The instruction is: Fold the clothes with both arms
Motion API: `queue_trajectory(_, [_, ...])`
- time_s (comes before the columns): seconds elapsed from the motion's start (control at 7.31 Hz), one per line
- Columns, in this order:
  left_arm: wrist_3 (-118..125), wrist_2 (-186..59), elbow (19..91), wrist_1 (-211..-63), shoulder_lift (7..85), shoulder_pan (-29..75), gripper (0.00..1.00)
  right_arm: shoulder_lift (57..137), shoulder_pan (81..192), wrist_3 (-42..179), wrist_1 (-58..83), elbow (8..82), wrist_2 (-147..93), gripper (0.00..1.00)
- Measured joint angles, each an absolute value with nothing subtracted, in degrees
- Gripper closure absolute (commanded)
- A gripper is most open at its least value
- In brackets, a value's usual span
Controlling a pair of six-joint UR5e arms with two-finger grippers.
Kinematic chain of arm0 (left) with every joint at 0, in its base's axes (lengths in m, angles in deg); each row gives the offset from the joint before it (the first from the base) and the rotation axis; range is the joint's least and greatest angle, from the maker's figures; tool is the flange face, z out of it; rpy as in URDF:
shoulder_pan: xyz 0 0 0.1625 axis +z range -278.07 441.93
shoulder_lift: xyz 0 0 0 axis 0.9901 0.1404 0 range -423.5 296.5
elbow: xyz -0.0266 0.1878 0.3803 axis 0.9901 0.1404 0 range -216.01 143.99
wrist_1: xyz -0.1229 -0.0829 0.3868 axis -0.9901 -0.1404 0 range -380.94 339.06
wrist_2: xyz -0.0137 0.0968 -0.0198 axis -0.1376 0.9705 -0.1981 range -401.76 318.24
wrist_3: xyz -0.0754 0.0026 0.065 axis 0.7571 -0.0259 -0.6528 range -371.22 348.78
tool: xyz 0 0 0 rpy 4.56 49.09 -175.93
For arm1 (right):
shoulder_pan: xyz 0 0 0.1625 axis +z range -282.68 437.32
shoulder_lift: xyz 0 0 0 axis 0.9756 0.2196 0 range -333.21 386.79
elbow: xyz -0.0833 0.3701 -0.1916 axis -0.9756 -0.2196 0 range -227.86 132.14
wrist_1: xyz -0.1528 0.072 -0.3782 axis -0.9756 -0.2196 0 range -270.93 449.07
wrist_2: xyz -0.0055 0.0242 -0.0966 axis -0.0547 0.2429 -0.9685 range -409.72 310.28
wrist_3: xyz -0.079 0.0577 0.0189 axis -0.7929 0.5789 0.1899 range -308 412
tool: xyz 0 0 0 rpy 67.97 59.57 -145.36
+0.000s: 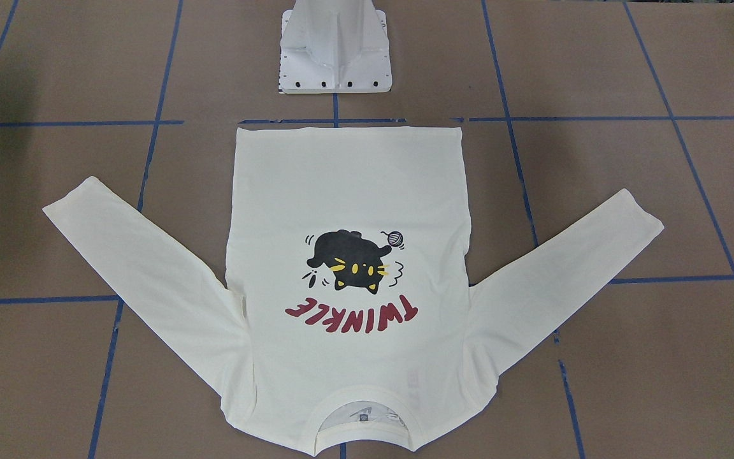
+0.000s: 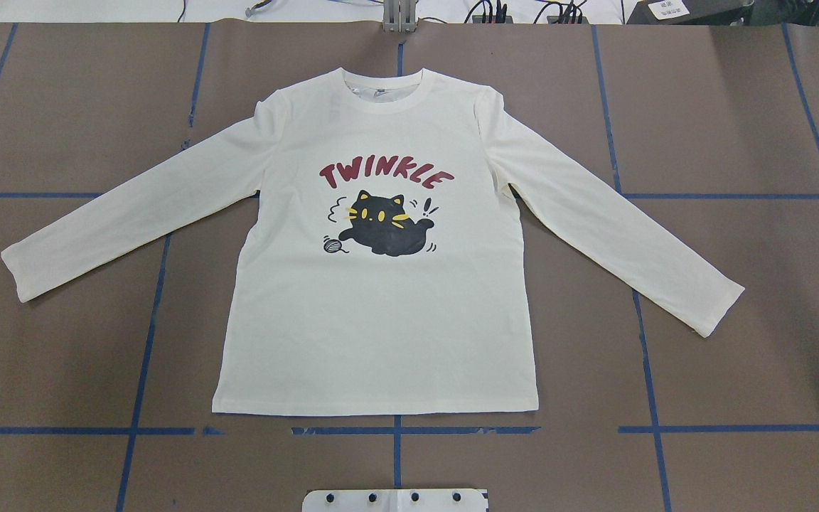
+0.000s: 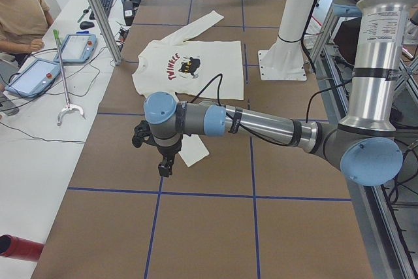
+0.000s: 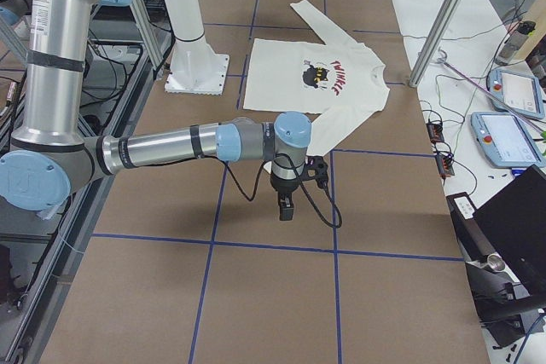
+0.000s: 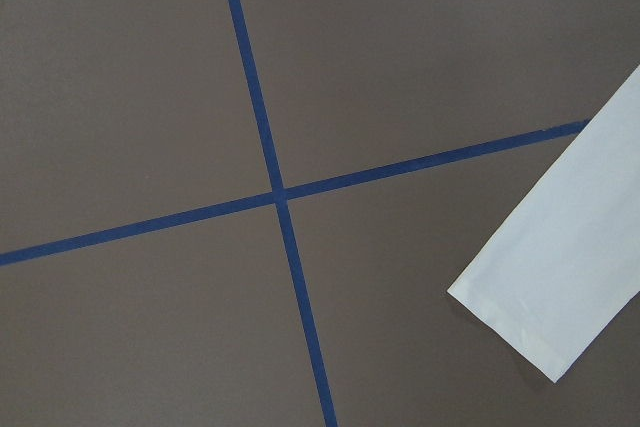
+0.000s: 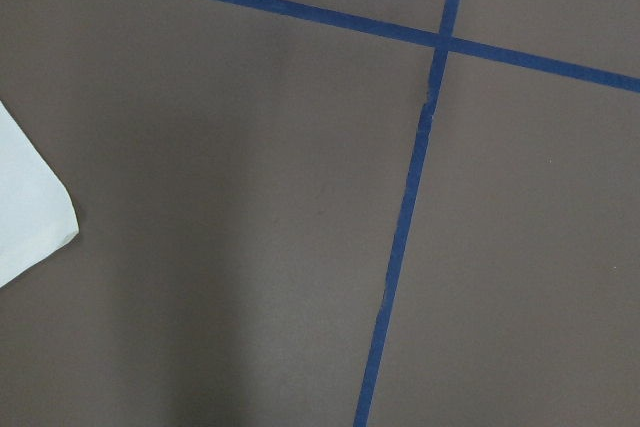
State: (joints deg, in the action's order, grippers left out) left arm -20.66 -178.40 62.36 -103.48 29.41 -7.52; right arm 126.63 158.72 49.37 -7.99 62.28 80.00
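Note:
The cream-white long-sleeved T-shirt [image 2: 381, 320] lies flat on the brown table, print up, both sleeves spread out and down. It also shows in the front view [image 1: 348, 185]. My left gripper [image 3: 166, 168] hangs above the table by the left sleeve's cuff [image 5: 560, 267]. My right gripper [image 4: 287, 209] hangs above the table by the right sleeve's cuff [image 6: 25, 207]. Neither gripper touches the shirt. Both grippers show only in the side views, so I cannot tell whether they are open or shut.
The white pedestal base [image 1: 335, 51] stands at the shirt's hem side. Blue tape lines [image 2: 395, 430] grid the table. An operator [image 3: 19, 11] sits at a side table with tablets [image 3: 32, 76]; aluminium posts [image 4: 439, 23] stand along that edge.

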Motion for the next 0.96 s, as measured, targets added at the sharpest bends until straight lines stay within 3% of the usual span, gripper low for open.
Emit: queue_trajectory(0.96, [-22.75,-179.80,66.72,-110.17,22.95,-7.58,0.00,125.63,158.02,52.69,-1.27,61.45,86.87,0.00])
